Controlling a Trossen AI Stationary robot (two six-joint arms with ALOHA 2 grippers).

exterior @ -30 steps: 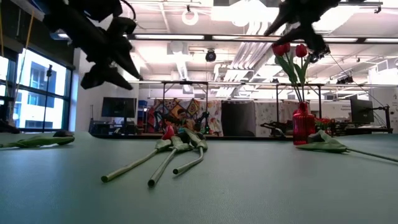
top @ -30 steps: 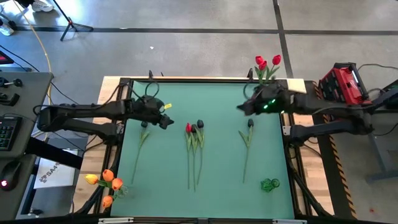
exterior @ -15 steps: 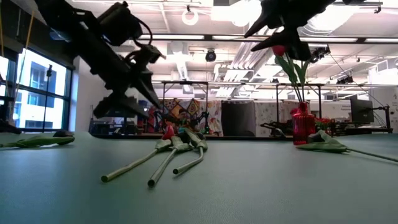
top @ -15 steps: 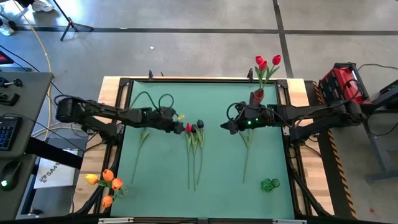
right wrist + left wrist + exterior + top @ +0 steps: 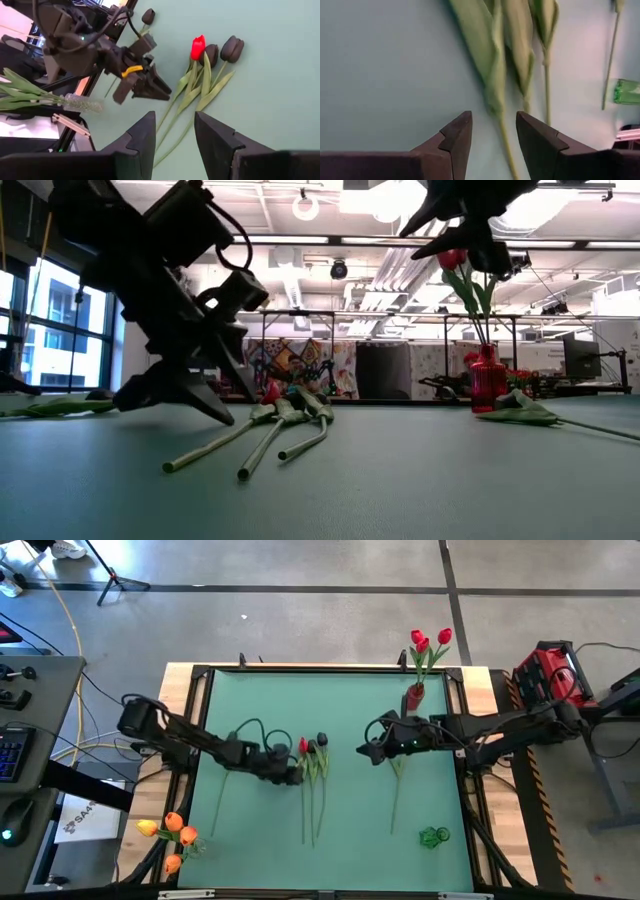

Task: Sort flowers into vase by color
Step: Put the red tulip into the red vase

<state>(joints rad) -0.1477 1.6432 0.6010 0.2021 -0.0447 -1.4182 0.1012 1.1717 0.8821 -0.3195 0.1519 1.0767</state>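
Far left: clear vase with the orange tulips (image 5: pixel 172 835) sits at the table's (image 5: pixel 350 710) near-left corner; one dark tulip (image 5: pixel 226 772) lies alone by the left edge.

Left gripper (image 5: pixel 293 776) is low over the mat, jaws open, nothing in them, right beside the central cluster: red tulip (image 5: pixel 303 746) plus two dark tulips (image 5: pixel 316 745), stems running toward the near edge. Left wrist view puts the fingertips (image 5: pixel 462 131) straddling the leftmost stem (image 5: pixel 495 95) of that bunch, not closed on it yet.

Step looks like: pick the red one out of the mixed bunch. Next move needs a clean close on that single stem; the three overlap at the leaves, so grabbing two is the risk.

Right gripper (image 5: pixel 366 751) hovers further right, jaws open and empty, beside another dark tulip (image 5: pixel 396 772). Red vase (image 5: pixel 413 696) with red tulips stands at the far-right edge; green vase (image 5: pixel 434 836) is at near right.
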